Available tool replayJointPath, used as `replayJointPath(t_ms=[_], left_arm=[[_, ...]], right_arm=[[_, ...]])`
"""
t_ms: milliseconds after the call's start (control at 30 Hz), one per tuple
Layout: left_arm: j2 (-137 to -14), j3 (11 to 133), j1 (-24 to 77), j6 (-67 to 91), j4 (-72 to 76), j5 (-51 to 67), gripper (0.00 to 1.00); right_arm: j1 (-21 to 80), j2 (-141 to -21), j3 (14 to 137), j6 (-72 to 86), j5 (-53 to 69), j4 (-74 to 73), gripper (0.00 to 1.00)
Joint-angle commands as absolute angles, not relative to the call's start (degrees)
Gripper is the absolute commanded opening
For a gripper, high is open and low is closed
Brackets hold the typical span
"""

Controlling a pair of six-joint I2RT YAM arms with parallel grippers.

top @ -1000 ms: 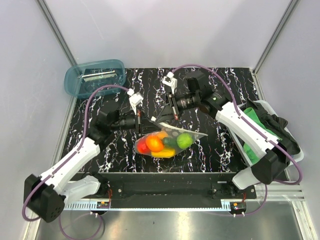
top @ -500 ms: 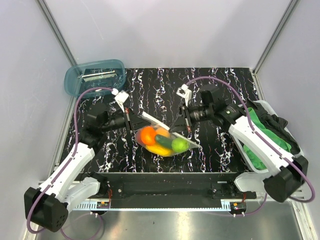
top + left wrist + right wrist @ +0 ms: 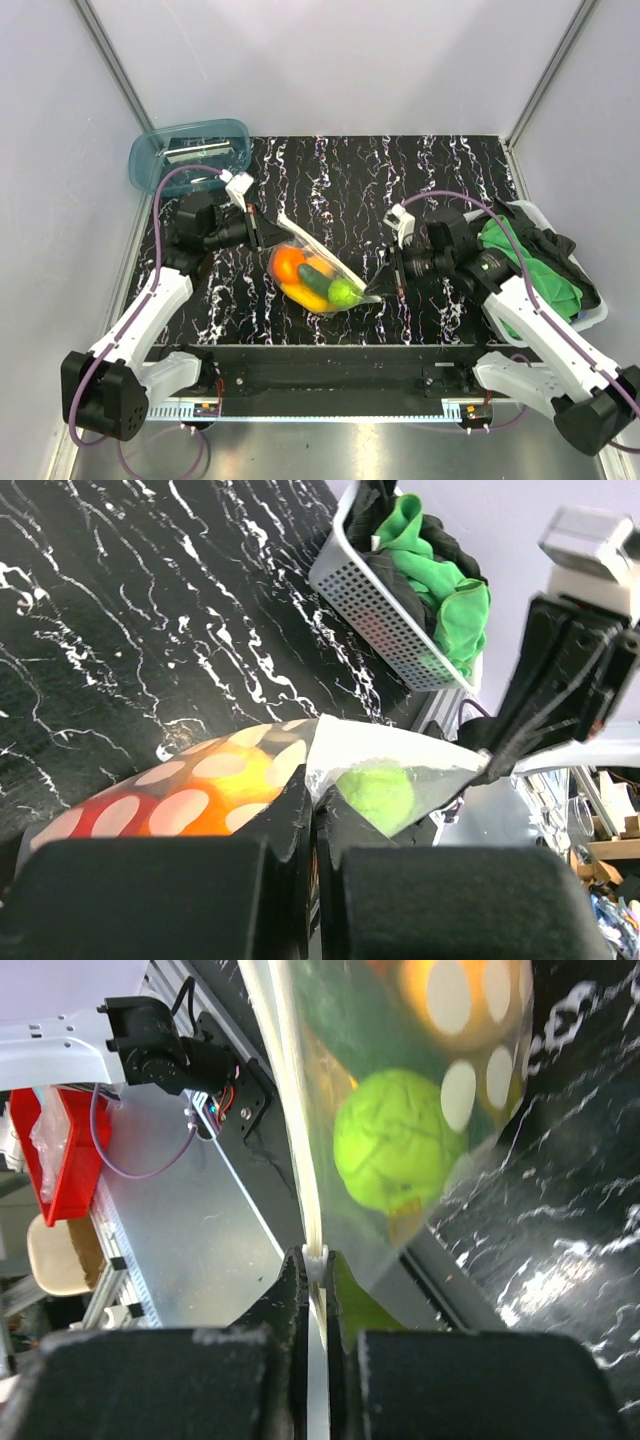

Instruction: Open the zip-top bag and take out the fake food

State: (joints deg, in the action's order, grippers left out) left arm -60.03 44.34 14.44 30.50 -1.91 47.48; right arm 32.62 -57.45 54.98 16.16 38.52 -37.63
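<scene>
The zip-top bag [image 3: 318,272], clear with pale dots, hangs stretched between my two grippers over the table's front middle. Inside it are the fake food pieces: an orange one [image 3: 289,265], a dark green one [image 3: 318,281], a lime green one [image 3: 345,292] and a yellow one [image 3: 303,297]. My left gripper [image 3: 262,228] is shut on the bag's left corner [image 3: 318,750]. My right gripper [image 3: 384,286] is shut on the small white zipper slider [image 3: 318,1259] at the bag's right end. The lime green piece also shows in the left wrist view [image 3: 378,793] and the right wrist view [image 3: 392,1142].
A blue translucent tub [image 3: 190,154] stands at the back left corner. A white perforated basket [image 3: 590,312] with green cloth [image 3: 530,272] and dark cloth sits at the right edge, behind my right arm. The table's front edge lies just below the bag.
My right gripper has pulled right and toward the front along the bag's top. My left gripper drew back to the left. The bag has stretched out and swung between them.
</scene>
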Motion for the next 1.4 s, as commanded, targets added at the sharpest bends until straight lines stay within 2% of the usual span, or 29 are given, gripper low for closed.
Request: replayJointPath(t_ms=[0, 100, 133, 167, 233, 267, 433, 567, 733, 933, 1033, 1167, 1367], left_arm=[[-61.4, 46.6, 12.3, 30.2, 3.7, 43.8, 0.00], [-63.4, 46.8, 12.2, 30.8, 7.2, 47.3, 0.00], [-64.9, 46.8, 12.2, 32.2, 8.6, 51.7, 0.00], [-65.6, 46.8, 12.3, 32.8, 9.7, 53.6, 0.00], [-66.2, 46.6, 12.7, 32.6, 10.1, 56.4, 0.00], [-66.1, 46.4, 12.7, 32.4, 10.1, 57.0, 0.00], [-65.1, 44.7, 12.8, 31.8, 10.7, 60.6, 0.00], [-64.2, 43.9, 12.8, 31.7, 10.5, 60.9, 0.00], [-63.6, 43.9, 12.9, 31.9, 9.9, 60.6, 0.00], [-63.4, 44.0, 13.3, 32.3, 9.9, 60.2, 0.00], [-63.4, 43.9, 13.7, 32.2, 10.0, 60.0, 0.00], [-63.6, 43.9, 14.0, 32.3, 9.9, 60.0, 0.00], [-64.0, 44.0, 14.1, 32.3, 10.0, 60.5, 0.00]], right_arm=[[32.4, -52.7, 51.8, 22.1, 39.3, -43.5, 0.00], [32.4, -51.2, 50.8, 24.0, 39.1, -46.0, 0.01], [32.4, -51.1, 51.3, 23.7, 39.0, -46.5, 0.09], [32.4, -51.3, 51.9, 23.6, 38.9, -46.7, 0.21], [32.3, -53.8, 56.3, 22.8, 37.8, -46.7, 0.37], [32.4, -55.1, 58.3, 22.7, 36.9, -47.0, 0.50], [32.4, -67.9, 73.4, 17.8, 33.4, -48.7, 0.69], [32.3, -77.2, 81.3, 12.9, 33.8, -49.5, 0.68], [32.3, -86.1, 87.7, 8.3, 38.6, -50.6, 0.51], [32.5, -87.5, 86.0, 8.3, 44.5, -48.3, 0.44], [32.8, -86.6, 84.4, 9.4, 44.3, -46.6, 0.44], [32.8, -84.1, 84.5, 11.0, 40.5, -46.1, 0.52], [32.8, -83.1, 86.7, 11.9, 41.2, -46.1, 0.54]])
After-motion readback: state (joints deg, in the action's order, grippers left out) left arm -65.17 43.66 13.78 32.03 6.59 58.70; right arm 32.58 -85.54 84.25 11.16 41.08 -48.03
